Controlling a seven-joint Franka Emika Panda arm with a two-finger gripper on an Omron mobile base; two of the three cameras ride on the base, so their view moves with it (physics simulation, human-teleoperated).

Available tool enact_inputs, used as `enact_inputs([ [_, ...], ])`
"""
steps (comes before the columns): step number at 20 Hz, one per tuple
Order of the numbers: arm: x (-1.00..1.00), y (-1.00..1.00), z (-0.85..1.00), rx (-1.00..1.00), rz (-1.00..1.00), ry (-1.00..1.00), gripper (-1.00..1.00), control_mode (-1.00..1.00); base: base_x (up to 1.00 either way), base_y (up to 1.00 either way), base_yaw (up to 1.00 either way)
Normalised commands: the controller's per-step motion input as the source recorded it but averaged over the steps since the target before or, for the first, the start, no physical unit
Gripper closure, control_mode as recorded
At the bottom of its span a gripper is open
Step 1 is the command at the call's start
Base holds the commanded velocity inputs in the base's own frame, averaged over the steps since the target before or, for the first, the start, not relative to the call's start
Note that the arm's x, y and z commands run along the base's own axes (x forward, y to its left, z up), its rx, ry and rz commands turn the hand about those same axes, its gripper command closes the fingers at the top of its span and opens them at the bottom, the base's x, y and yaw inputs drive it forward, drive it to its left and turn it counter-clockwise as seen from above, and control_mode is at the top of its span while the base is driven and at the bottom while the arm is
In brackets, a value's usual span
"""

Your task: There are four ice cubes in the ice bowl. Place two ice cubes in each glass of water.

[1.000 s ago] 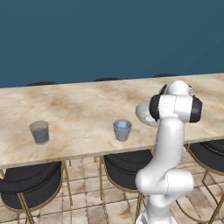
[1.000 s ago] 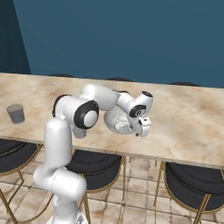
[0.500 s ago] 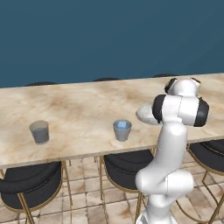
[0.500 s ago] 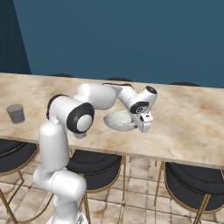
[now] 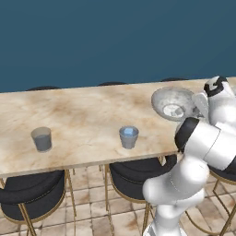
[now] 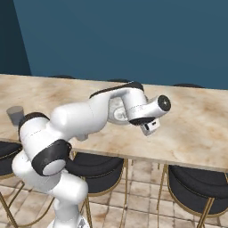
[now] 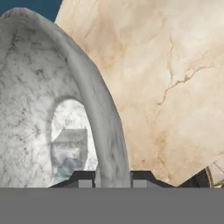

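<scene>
The claw [image 7: 113, 178] is holding up the bowl [image 7: 26, 87]. The bowl's rim [image 7: 103, 113] runs up right between the two tips, so one tip is inside the bowl and one is outside. The claw is closed on the rim, and it holds no ice. A pale cube [image 7: 70, 146] sits in the bottom of the bowl, just to the inside of the claw. I think the job is at the pour: getting the cube from the bowl into a glass. One glass [image 5: 129, 137] stands off to the side of the claw on the table [image 5: 83, 115], and the other glass [image 5: 42, 138] is much farther that way. Next the claw needs to carry the bowl over the glass and tip it so the ice pours in.
</scene>
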Motion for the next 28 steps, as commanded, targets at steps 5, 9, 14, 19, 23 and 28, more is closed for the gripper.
enact_inputs([
  [5,-0.47,0.9,0.45,0.0,0.08,-0.15,1.0,-1.0,0.0,0.0,0.0],
  [9,-0.01,1.0,0.0,0.0,0.01,0.0,1.0,-1.0,0.0,0.0,0.0],
  [14,0.0,0.17,0.0,0.01,0.0,0.0,1.0,-1.0,0.0,0.0,0.0],
  [19,0.05,0.31,0.0,0.02,-0.01,0.06,1.0,-1.0,0.0,0.0,0.0],
  [23,-0.03,0.07,0.0,0.01,0.0,0.0,1.0,-1.0,0.0,0.0,0.0],
  [28,-0.05,0.09,0.0,0.01,0.0,0.0,1.0,1.0,-0.2,0.72,0.0],
])
